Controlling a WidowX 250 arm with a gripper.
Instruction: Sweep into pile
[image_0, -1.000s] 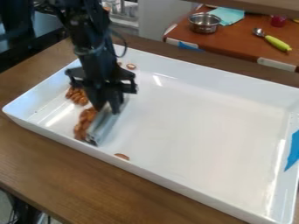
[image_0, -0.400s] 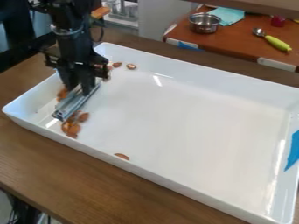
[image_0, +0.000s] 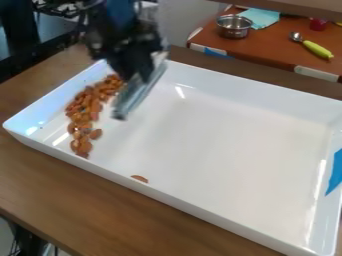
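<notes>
Almonds (image_0: 83, 116) lie banked along one short side of the tray (image_0: 220, 140), and my gripper (image_0: 141, 76) clasps a metal blade (image_0: 135, 96) aslant over it, presumably for herding strays.

No legible text, label, brand, number or sign
</notes>
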